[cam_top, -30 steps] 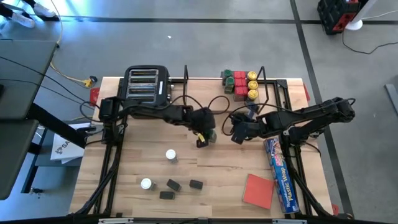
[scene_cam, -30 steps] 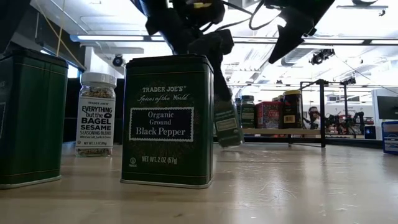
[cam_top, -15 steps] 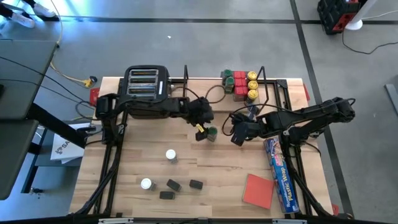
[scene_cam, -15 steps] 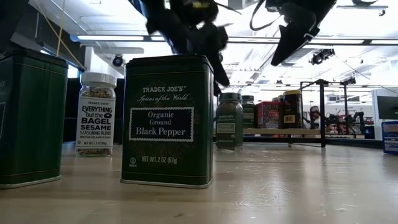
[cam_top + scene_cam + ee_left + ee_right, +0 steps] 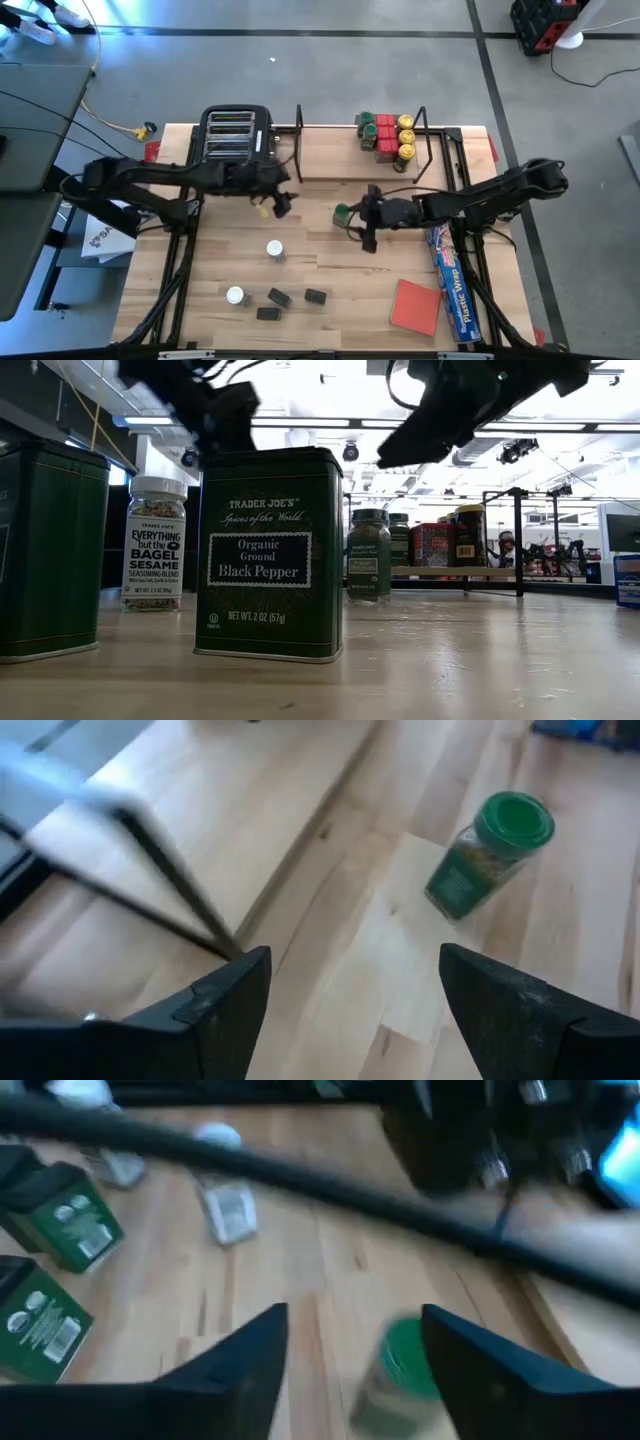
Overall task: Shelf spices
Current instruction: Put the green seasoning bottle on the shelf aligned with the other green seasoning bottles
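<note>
Eight shelved: spices (image 5: 386, 134) on shelf (image 5: 440, 160).
Next: green-capped jar (image 5: 342, 212) ahead of my right gripper (image 5: 366, 219), fingers spread.
Left gripper (image 5: 278, 203): released, empty.
Remaining: tins (image 5: 290, 299) in front.

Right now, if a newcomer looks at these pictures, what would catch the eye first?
Probably the green-capped spice jar standing alone mid-table, with the right gripper open just beside it. The left gripper, also open, sits farther off near the black toaster. From table height, a big Trader Joe's black pepper tin fills the foreground.
</note>
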Robot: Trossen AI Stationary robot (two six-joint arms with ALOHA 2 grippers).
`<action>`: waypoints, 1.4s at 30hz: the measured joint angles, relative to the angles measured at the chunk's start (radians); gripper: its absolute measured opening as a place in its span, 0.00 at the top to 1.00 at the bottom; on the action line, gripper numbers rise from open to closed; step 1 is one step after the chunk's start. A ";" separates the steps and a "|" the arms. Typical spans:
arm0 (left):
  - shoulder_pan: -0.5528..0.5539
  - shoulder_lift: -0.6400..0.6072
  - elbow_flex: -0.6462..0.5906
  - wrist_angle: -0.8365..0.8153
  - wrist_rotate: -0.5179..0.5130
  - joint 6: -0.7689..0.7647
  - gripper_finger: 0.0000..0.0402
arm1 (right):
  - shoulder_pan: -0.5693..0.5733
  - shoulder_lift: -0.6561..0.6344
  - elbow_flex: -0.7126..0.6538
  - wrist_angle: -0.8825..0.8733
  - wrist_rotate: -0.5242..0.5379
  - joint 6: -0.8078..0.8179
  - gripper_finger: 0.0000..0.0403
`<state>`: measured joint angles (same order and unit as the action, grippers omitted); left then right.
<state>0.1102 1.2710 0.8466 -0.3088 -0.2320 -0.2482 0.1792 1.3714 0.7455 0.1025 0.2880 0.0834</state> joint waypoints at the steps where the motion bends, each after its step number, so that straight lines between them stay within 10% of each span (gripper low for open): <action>1: -0.003 -0.033 -0.038 0.022 -0.008 -0.025 0.29 | 0.000 0.016 -0.003 0.048 0.006 -0.021 0.40; 27: -0.008 -0.150 -0.212 0.108 -0.106 -0.116 0.29 | -0.056 0.257 0.117 -0.120 0.152 0.267 0.29; 35: -0.008 -0.150 -0.212 0.118 -0.108 -0.115 0.29 | -0.062 0.236 0.115 -0.122 0.175 0.248 0.52; 42: -0.007 -0.149 -0.212 0.129 -0.110 -0.114 0.29 | -0.172 0.032 0.116 -0.231 0.134 0.064 0.52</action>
<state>0.1032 1.1217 0.6346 -0.1799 -0.3419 -0.3621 0.0070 1.4038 0.8612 -0.1283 0.4223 0.1472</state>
